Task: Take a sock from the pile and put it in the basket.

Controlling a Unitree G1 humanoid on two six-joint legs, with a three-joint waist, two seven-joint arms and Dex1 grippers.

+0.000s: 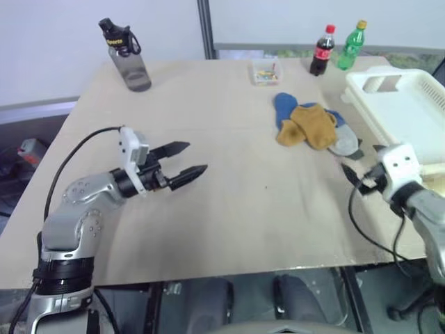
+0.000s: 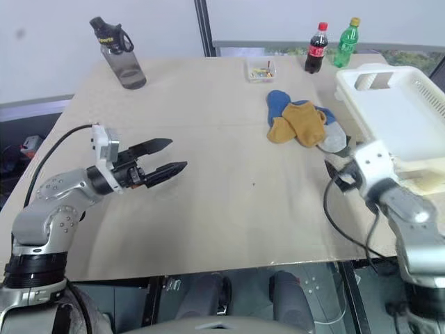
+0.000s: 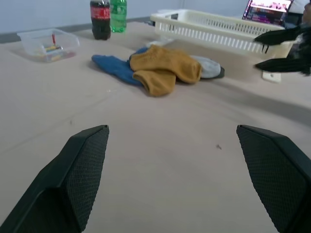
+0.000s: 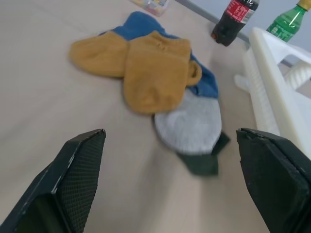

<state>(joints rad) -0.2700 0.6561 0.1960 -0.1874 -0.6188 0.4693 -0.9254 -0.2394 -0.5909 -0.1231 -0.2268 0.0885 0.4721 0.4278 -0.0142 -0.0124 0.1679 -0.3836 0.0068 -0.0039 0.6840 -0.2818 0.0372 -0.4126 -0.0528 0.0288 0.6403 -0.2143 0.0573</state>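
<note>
Pile (image 1: 313, 125) of socks toward the far right of the desk (image 1: 229, 209): mustard-yellow pair (image 4: 146, 68) on top, blue sock (image 1: 284, 106) poking out behind, light grey sock with dark trim (image 4: 192, 126) at the near right edge. Spread longest from far-left to near-right, grey end pointing toward the right arm. Just right of the heap, nearly touching it, the white slatted basket (image 1: 417, 104), apparently with no sock in it yet.

Right gripper (image 2: 338, 174) just short of the grey sock, hovering above the desk, black fingers spread wide and holding nothing. From the right wrist view, pile straight ahead between the two fingers, grey sock closest, yellow beyond. Clearly the nearer arm (and the one on the basket's side, so likely the one for the pick).

Left gripper (image 1: 189, 161) well apart from the pile, over the bare middle-left of the desk, aimed toward the socks, fingers likewise spread and holding nothing.

Farther out along the back edge: small clear plastic box (image 1: 265, 72), cola bottle (image 1: 322, 50), green bottle (image 1: 351, 44), and a grey sports bottle (image 1: 128, 57) at the far left.

Judged step: approach only, no sock gripped yet; a short reach forward and down from the right looks enough.
</note>
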